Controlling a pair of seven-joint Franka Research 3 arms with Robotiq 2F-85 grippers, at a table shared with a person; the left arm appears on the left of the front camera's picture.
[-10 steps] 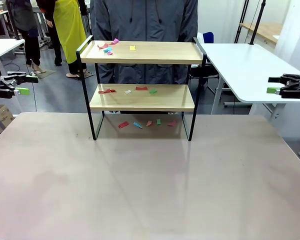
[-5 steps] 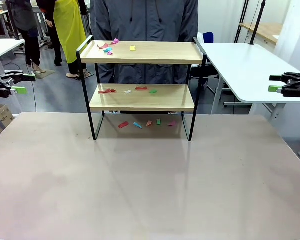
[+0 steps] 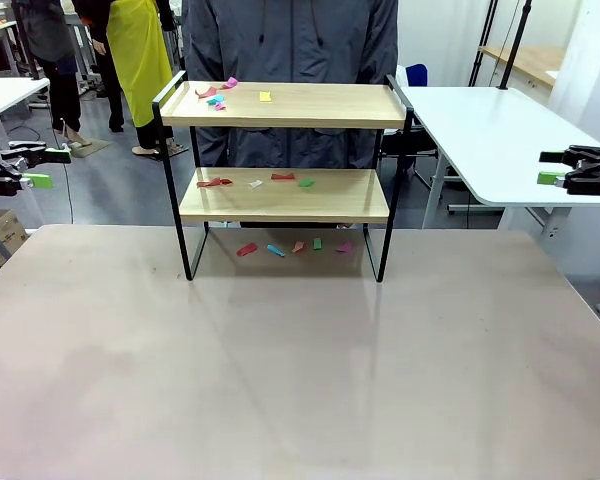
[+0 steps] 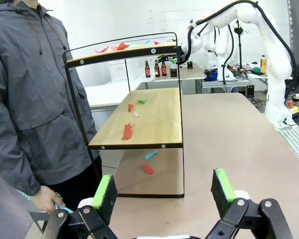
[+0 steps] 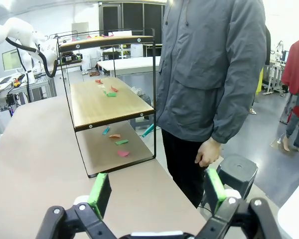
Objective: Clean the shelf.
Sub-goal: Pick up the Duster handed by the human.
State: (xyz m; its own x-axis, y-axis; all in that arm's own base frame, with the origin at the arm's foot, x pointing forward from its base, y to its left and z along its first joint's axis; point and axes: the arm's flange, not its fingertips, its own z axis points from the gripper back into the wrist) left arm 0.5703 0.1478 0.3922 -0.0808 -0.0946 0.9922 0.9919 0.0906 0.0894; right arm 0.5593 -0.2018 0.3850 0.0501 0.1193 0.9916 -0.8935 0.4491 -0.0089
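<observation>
The shelf (image 3: 310, 104) stands at the far middle of the table, a two-tier rack of light wooden boards in a black frame. Small coloured paper scraps lie on its top board (image 3: 218, 95), on its lower board (image 3: 270, 181) and on the table beneath it (image 3: 295, 246). My left gripper (image 3: 48, 168) hovers off the table's left side, open and empty. Off the right side my right gripper (image 3: 552, 168) hangs the same way, open with nothing in it. In the wrist views the shelf (image 4: 154, 119) (image 5: 104, 104) is seen end-on beyond each open gripper (image 4: 163, 191) (image 5: 157, 191).
A person in a grey jacket (image 3: 290, 40) stands right behind the shelf, hands hanging at the sides (image 5: 207, 152). A white table (image 3: 490, 130) stands at the back right. The near half of the beige table (image 3: 300, 370) is bare.
The left gripper has drifted slightly outward, away from the table. The shelf, the scraps and the person have not moved.
</observation>
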